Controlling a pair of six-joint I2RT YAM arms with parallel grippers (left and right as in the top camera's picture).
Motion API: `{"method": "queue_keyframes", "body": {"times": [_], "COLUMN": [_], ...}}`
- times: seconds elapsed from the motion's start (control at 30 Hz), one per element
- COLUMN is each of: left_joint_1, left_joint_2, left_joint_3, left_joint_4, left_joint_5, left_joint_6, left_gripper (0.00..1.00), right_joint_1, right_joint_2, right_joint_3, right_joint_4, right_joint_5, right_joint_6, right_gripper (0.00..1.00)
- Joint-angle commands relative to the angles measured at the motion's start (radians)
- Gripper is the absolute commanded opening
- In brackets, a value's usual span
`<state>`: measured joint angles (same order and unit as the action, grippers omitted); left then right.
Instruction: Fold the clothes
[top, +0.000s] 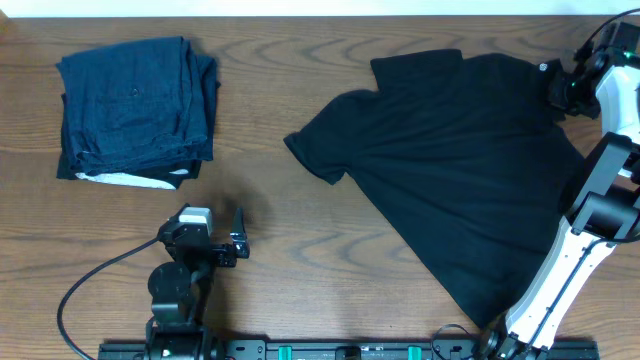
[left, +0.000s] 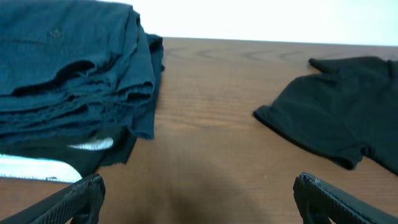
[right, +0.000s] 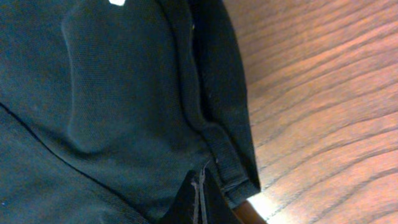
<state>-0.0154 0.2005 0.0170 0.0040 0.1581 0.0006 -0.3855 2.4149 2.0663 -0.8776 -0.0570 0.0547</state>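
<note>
- Navy folded stack (top: 135, 110) sat far left on the wood table (top: 300, 300), with a white layer under it. It wasn't the job's item. Risk was the left arm clipping it on the way out and undoing those folds.
- left gripper (top: 215, 222) sat near the front edge, fingers spread wide and holding nothing, well apart from the shirt. Risk was a one-armed pull, which would have dragged the cloth lopsided.
- black T-shirt (top: 460, 170) lay spread over the right half of the table, skewed to its edges. One sleeve (top: 318, 152) pointed toward the stack and the bottom hem was near the right arm's base. Risk was that skew carrying into a crooked fold, and thin fabric bunching if slid across the wood.
- right gripper (top: 562, 88) was at the shirt's far right corner by the white tag (top: 543, 68), fingers closed tight. The wrist view was close and dark, but it looked pinched on the banded edge (right: 230, 162), probably only a sliver. Risk was a shallow bite slipping out on the lift, or a catch on both layers hauling the whole shirt along.
</note>
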Motion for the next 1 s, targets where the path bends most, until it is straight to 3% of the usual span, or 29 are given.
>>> {"method": "queue_keyframes", "body": {"times": [0.0, 0.57, 0.97], "left_joint_1": [-0.004, -0.004, -0.004], "left_joint_2": [0.026, 0.058, 0.058], "left_joint_3": [-0.013, -0.013, -0.013], "left_joint_4": [0.009, 0.059, 0.059], "left_joint_5": [0.015, 0.015, 0.015], "left_joint_6": [0.003, 0.002, 0.003], "left_gripper": [0.98, 0.98, 0.98], "right_joint_1": [-0.013, -0.014, -0.008], "right_joint_2": [-0.024, 0.008, 0.128], "right_joint_3": [0.016, 0.002, 0.001], "right_joint_4": [-0.013, -0.019, 0.138], "right_joint_5": [-0.014, 0.057, 0.056], "right_joint_6": [-0.019, -0.019, -0.006], "right_gripper": [0.01, 0.01, 0.01]}}
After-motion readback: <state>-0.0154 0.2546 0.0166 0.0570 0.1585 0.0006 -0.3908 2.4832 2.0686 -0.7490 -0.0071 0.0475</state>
